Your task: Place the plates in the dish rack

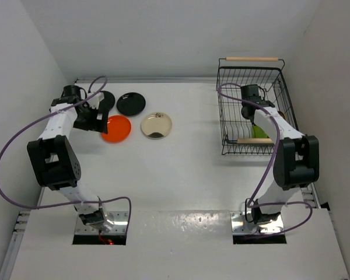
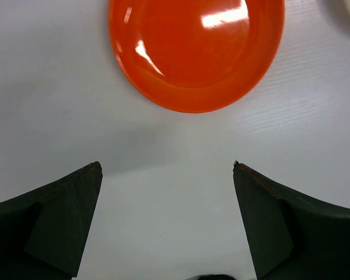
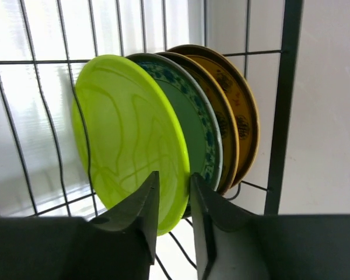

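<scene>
A glossy orange-red round plate (image 2: 195, 52) lies on a white table (image 1: 181, 175). To its right is a cream round plate (image 1: 156, 125) with a brownish sheen. Behind are a black round plate (image 1: 131, 103) and a second black plate (image 1: 109, 99). At far right, the black wire dish rack (image 1: 230, 111) has pale wooden handles. It holds a lime green plate (image 3: 131, 140) with faint swirls, a blue-patterned, greenish-faced plate (image 3: 205, 131) and two brown-gold plates (image 3: 245, 116) with dark motifs.

The left arm (image 1: 53, 156) rises from its near base, folds at the elbow and reaches to the far left, its wrist tipped downward. The left gripper (image 2: 166, 166) hangs with its jaws spread wide, both dark fingers (image 2: 58, 216) well apart. The right arm (image 1: 294, 158) stretches toward the far right, wrist bent down. On the right gripper (image 3: 174, 176) only a narrow slot parts the jaws.
</scene>
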You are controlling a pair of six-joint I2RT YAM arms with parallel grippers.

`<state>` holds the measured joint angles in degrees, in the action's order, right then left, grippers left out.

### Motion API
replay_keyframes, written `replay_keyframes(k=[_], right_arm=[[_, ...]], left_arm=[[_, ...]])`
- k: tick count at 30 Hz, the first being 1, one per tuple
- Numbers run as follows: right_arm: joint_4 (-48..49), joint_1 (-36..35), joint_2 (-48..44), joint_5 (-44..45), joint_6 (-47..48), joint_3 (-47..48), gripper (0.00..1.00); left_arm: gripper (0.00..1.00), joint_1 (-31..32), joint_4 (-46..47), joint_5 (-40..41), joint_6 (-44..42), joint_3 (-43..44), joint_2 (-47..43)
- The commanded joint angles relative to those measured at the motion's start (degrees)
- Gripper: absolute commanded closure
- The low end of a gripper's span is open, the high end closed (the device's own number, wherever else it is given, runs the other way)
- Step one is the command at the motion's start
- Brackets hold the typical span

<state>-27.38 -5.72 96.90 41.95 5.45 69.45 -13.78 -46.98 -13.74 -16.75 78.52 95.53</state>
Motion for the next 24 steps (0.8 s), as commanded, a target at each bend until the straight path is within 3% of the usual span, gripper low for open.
replay_keyframes(k=[1, 3, 8, 12, 16, 24], right_arm=[[-1.36, 0.0, -0.48, -2.14, -1.15, 3.06, 0.7], [-1.63, 0.09, -1.19, -2.05, -0.97, 4.19, 0.61], [-2.86, 0.62, -3.21, -1.26, -0.79, 6.04, 0.59], [-3.73, 0.88, -5.75, -1.52, -1.23, 6.84, 0.45], [-6.36, 0.88, -8.04, -3.19, -2.81, 8.51, 0.39], [-7.96, -4.73, -14.72, -5.57, -4.05, 7.98, 0.34]], left_arm=[[0.01, 3.22, 0.31, -5.24, -1.09, 0.22, 1.67], [0.01, 6.65, 1.01, -6.3, -1.09, 1.1, 2.46], [0.01, 12.72, 2.15, -6.3, -0.57, 6.71, 8.44], [0.01, 15.97, 2.68, -7.44, 1.89, 11.73, 14.59], [0.02, 17.74, 3.83, -6.75, 3.48, 16.92, 20.74], [0.02, 22.83, 3.83, -6.13, 5.33, 23.95, 29.98]])
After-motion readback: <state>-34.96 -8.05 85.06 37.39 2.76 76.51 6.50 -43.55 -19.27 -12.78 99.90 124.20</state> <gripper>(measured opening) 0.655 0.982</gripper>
